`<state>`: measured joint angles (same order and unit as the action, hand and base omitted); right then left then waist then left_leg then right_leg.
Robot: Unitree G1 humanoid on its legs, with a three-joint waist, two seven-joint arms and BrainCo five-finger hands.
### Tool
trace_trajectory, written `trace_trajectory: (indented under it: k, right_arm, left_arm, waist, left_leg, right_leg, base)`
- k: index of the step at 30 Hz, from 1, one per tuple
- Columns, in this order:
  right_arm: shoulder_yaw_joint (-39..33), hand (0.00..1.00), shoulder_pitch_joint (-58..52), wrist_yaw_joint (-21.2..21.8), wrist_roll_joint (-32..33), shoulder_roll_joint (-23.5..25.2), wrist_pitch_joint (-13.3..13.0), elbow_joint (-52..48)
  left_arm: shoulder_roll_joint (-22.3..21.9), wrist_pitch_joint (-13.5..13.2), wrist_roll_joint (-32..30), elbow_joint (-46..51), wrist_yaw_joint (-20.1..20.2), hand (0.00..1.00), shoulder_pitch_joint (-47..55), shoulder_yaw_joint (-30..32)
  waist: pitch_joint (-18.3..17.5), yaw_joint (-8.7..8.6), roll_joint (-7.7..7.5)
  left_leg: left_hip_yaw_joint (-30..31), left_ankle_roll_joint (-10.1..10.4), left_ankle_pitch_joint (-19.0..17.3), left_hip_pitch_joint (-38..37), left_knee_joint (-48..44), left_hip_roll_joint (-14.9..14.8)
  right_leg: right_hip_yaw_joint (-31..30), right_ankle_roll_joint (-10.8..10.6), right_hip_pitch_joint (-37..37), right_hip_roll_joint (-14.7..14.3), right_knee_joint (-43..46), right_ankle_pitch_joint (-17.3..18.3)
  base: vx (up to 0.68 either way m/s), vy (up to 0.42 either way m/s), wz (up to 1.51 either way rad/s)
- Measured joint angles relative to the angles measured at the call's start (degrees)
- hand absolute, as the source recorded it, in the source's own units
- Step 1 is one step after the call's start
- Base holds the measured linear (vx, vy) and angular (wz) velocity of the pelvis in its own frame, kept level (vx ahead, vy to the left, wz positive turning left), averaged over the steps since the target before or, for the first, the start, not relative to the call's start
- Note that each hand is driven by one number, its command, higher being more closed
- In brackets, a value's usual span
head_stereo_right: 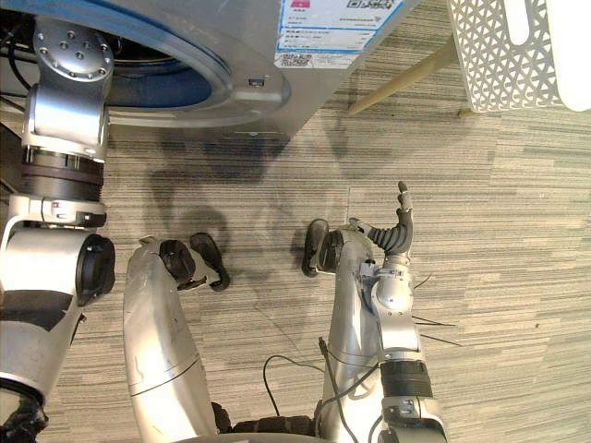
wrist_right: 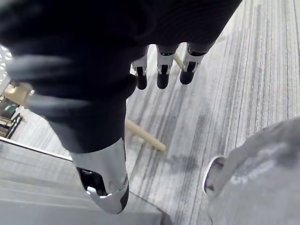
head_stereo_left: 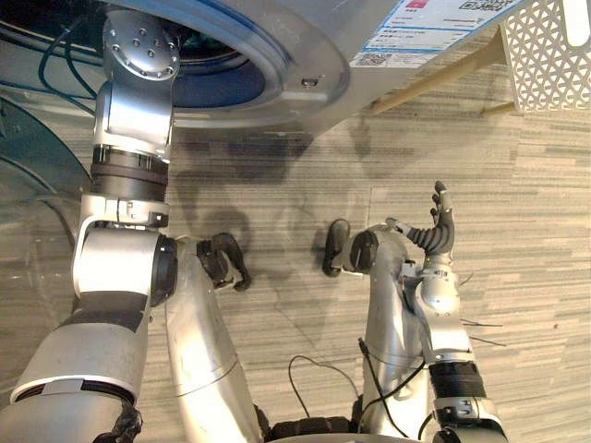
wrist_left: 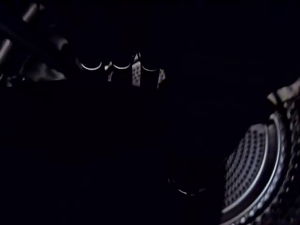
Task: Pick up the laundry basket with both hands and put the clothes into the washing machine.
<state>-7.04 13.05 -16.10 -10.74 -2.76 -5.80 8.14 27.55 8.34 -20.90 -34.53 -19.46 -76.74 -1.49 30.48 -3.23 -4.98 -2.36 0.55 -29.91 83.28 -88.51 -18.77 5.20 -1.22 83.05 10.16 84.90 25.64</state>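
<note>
Laundry basket (head_stereo_left: 545,55) is white, lattice-holed; right hand (head_stereo_left: 434,233) slack and empty, left hand (wrist_left: 136,75) unclear.

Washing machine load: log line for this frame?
left hand: inside washing machine drum | right hand: open, empty, above floor | laundry basket: ahead-right, unheld

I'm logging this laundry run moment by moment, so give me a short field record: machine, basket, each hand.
washing machine: port open, with the left arm reaching into it
laundry basket: white, perforated, away to the robot's right, in neither hand
left hand: in the dark drum, near its perforated wall; grip cannot be told
right hand: open, fingers straight, holding nothing, above the striped floor
</note>
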Motion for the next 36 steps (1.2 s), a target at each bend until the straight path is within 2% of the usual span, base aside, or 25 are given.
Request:
trace_trajectory:
  k: [2, 5, 10, 14, 19, 21, 24, 26, 28, 29, 30, 32, 36]
  right_arm:
    - [0.02, 0.0, -0.04, 1.3, 0.01, -0.07, 0.03, -0.17]
    - [0.03, 0.0, -0.26, 2.52, 0.01, -0.21, 0.01, -0.55]
    - [0.1, 0.0, -2.44, 2.61, -0.06, -0.05, -0.21, -1.6]
    - [0.43, 0.0, -4.1, 2.49, -0.29, 0.17, -0.39, -3.75]
    - [1.16, 0.0, -5.06, 2.48, -1.05, 1.0, 0.28, -4.67]
    - [1.17, 0.0, -6.06, 2.48, -1.12, 1.29, 1.04, -5.08]
    - [1.15, 0.0, -8.1, 2.49, -1.13, 1.25, 2.31, -4.92]
    - [1.1, 0.0, -10.39, 2.47, -1.12, 1.28, 2.66, -3.6]
    - [0.98, 0.0, -10.44, 2.51, -1.11, 1.21, 3.29, -1.12]
    - [1.03, 0.0, -10.68, 2.68, -1.07, 1.25, 4.03, 1.13]
    - [1.02, 0.0, -11.04, 2.69, -1.07, 1.22, 4.16, 2.31]
    - [0.67, 0.0, -12.66, 3.04, -1.02, 1.04, 4.95, 5.57]
    - [0.93, 0.0, -14.73, 4.26, -1.02, 1.34, 5.32, 11.55]
  left_arm:
    - [-0.1, 0.2, -2.12, -1.85, 3.79, 0.0, -1.13, -0.62]
    - [-0.09, 0.2, -4.85, -1.91, 5.76, 0.0, -2.48, -0.77]
    - [1.65, 0.07, -9.05, 2.91, 4.72, 0.0, -3.23, -2.99]
    - [4.61, -0.2, -8.83, 9.73, 1.95, 0.0, -0.13, -2.14]
    - [4.29, -0.18, -2.65, 16.96, 2.03, 0.0, 13.87, -0.05]
    - [2.87, -0.31, -1.05, 19.05, 2.03, 0.0, 18.78, 0.65]
    - [-2.82, -1.12, 1.21, 21.59, 1.83, 0.0, 30.07, 2.73]
    - [-9.53, -2.85, 3.68, 23.44, 1.4, 0.0, 40.61, 6.12]
    - [-13.85, -3.58, 5.9, 23.43, 0.6, 0.0, 48.41, 7.36]
    - [-16.41, -3.81, 7.72, 23.4, 0.65, 0.0, 54.46, 7.76]
    - [-17.62, -3.9, 8.07, 23.26, 0.7, 0.0, 57.49, 7.82]
    - [-21.78, -4.58, 10.09, 21.88, 2.52, 0.0, 67.47, 7.61]
    - [-24.03, -5.31, 12.52, 15.33, 5.58, 0.0, 77.39, 8.37]
  waist:
    - [0.0, 0.06, 0.0]
    - [0.0, 0.05, 0.0]
    - [-0.07, 0.9, -0.1]
    - [-0.17, 1.05, -0.17]
    - [-0.67, 1.45, -0.49]
    - [-0.88, 1.64, -0.66]
    - [-1.73, 2.63, -0.66]
    - [-6.18, 3.14, -0.73]
    - [-6.34, 4.4, -0.71]
    - [-7.72, 4.65, -0.58]
    - [-8.97, 4.65, -0.58]
    - [-11.77, 5.31, -0.38]
    - [-16.76, 5.94, -0.26]
  left_leg:
    - [0.06, 0.18, 0.23, -0.03, 0.02, 0.55]
    - [0.01, 0.0, 0.88, -0.03, 0.36, 1.17]
    - [1.21, 0.45, 1.93, -0.12, 1.01, 1.96]
    - [1.78, 1.13, 3.16, -2.55, 3.36, 2.76]
    - [2.96, 2.87, 4.93, -9.9, 9.95, 3.07]
    - [3.33, 3.79, 5.82, -13.27, 13.14, 3.84]
    - [3.38, 5.44, 7.17, -20.63, 19.6, 4.32]
    - [3.91, 6.63, 9.16, -24.29, 25.46, 5.7]
    - [3.87, 7.68, 10.28, -30.76, 30.41, 6.05]
    - [3.92, 7.96, 11.15, -34.7, 33.77, 6.24]
    - [3.95, 8.06, 11.61, -36.23, 35.46, 6.47]
    - [3.73, 8.11, 13.61, -44.2, 42.95, 7.49]
    - [2.7, 7.3, 17.27, -53.88, 53.79, 8.91]
  right_leg:
    - [-0.15, 0.01, 0.0, 0.25, 0.32, 0.01]
    - [-0.16, 0.03, 0.0, 1.06, 0.68, 0.05]
    - [1.08, 0.5, -1.24, 1.97, 0.63, 0.3]
    - [2.15, 0.6, -4.18, 2.05, -1.06, 0.28]
    - [5.3, 1.32, -12.86, 1.99, -6.96, 0.32]
    - [6.41, 1.83, -16.52, 2.05, -9.26, 0.56]
    - [8.78, 2.61, -24.24, 2.06, -14.23, 0.98]
    - [11.04, 3.23, -28.19, 2.59, -18.0, 1.32]
    - [12.73, 3.28, -34.76, 2.91, -21.43, 1.29]
    - [14.23, 3.46, -39.04, 3.01, -24.09, 1.2]
    - [14.81, 3.47, -40.73, 3.04, -25.48, 1.19]
    - [16.97, 3.3, -49.24, 3.08, -32.12, 0.49]
    - [18.79, 1.67, -58.58, 3.03, -41.37, -1.99]
  base:
    - [0.0, -0.035, 0.1]
    - [-0.01, -0.038, 0.16]
    - [0.0, -0.044, 0.12]
    - [0.01, -0.064, 0.14]
    - [0.03, -0.079, 0.13]
    - [0.06, -0.117, 0.24]
    - [0.1, -0.122, 0.27]
    - [0.14, -0.134, 0.47]
    - [0.16, -0.15, 0.41]
    - [0.15, -0.142, 0.4]
    - [0.14, -0.112, 0.46]
    - [0.15, -0.071, 0.43]
    - [0.12, -0.006, 0.27]
